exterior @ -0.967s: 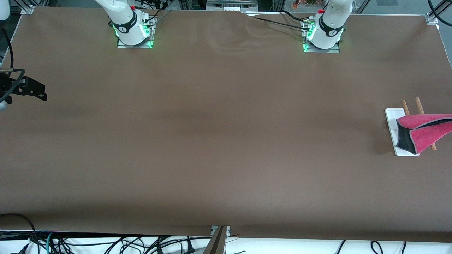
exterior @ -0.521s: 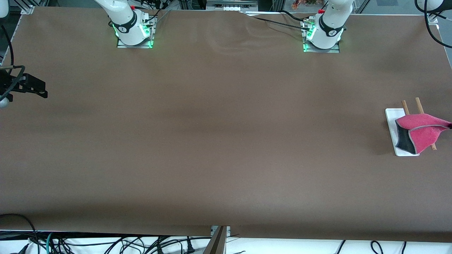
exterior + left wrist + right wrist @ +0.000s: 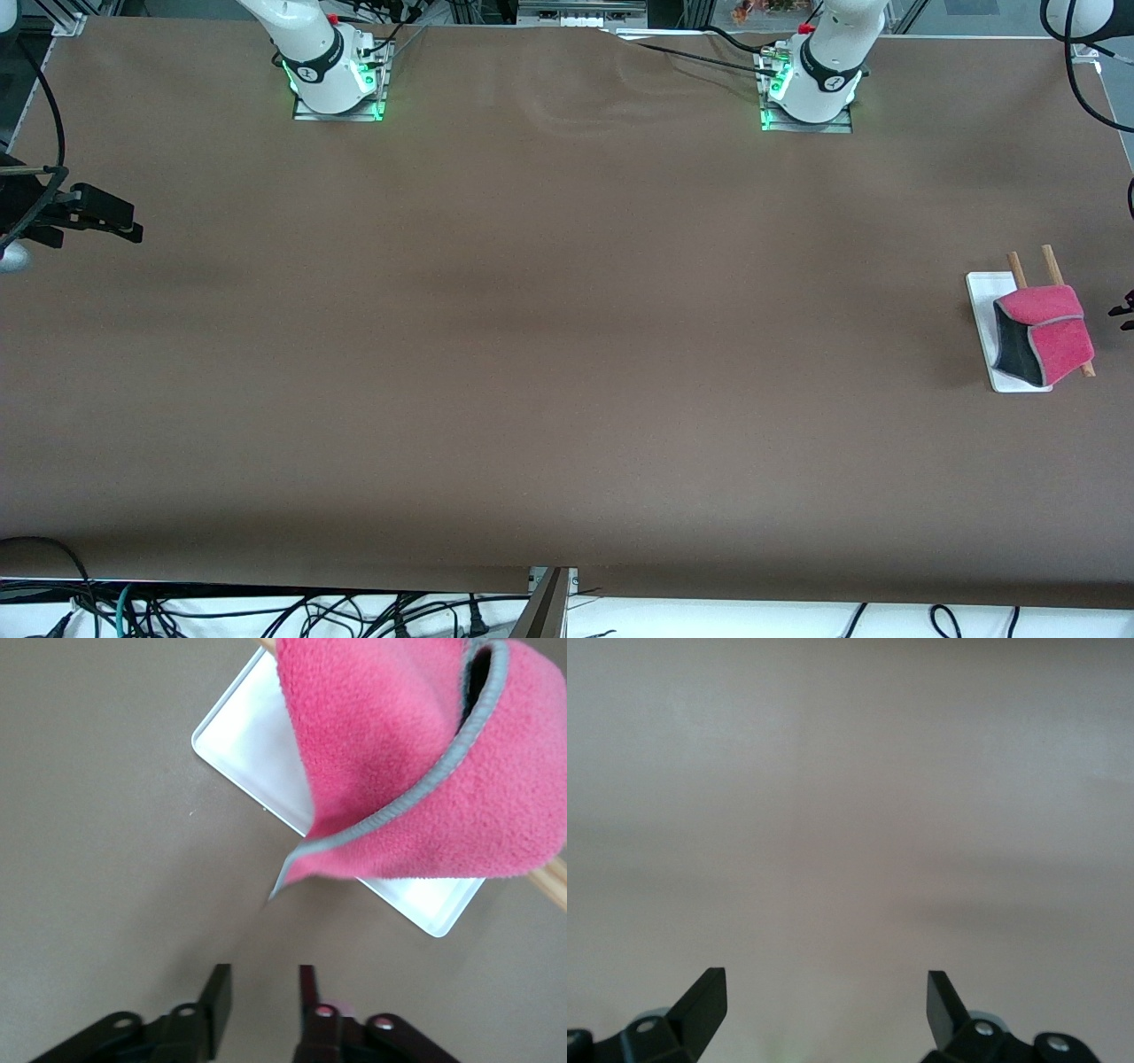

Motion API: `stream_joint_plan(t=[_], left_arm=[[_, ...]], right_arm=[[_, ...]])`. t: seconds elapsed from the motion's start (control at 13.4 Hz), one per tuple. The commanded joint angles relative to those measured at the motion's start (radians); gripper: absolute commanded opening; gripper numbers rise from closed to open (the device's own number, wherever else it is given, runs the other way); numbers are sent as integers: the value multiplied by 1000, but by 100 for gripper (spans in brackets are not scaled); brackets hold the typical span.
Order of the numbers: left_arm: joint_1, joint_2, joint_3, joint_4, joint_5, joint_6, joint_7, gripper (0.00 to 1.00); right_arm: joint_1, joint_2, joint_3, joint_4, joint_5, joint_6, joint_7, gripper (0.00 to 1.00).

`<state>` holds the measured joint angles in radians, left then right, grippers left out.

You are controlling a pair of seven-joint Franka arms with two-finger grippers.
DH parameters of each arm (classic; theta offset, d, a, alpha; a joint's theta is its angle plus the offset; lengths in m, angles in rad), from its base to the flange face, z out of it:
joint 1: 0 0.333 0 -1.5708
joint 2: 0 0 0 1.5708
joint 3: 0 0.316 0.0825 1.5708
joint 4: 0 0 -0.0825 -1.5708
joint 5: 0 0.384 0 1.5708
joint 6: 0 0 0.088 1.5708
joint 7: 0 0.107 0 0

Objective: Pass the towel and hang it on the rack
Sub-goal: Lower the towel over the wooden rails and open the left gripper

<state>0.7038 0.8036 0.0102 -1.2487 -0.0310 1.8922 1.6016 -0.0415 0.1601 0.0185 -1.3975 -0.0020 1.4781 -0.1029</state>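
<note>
The towel hangs draped over the rack, close to the table edge at the left arm's end, about midway between the table's front-camera edge and the robot-base edge. Pink folds fall over the two wooden rods, with the dark underside showing toward the table's middle; the white base lies beneath. The left gripper hovers just beside the towel, over that same table edge, fingers apart with a narrow gap and nothing between them. The right gripper waits over the table edge at the right arm's end, spread wide and empty.
</note>
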Motion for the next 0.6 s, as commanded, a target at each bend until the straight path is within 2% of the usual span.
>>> stream_joint_plan(t=[0.0, 0.22, 0.52], left_arm=[[0, -10, -12, 23, 8, -8, 14, 100], [-21, -108, -23, 26, 13, -111, -21, 100], [-124, -279, -24, 23, 23, -338, -229, 100]], right_arm=[[-14, -33, 12, -28, 19, -21, 12, 100], [-14, -31, 12, -28, 2, -19, -27, 100], [-14, -33, 12, -28, -16, -21, -38, 100]])
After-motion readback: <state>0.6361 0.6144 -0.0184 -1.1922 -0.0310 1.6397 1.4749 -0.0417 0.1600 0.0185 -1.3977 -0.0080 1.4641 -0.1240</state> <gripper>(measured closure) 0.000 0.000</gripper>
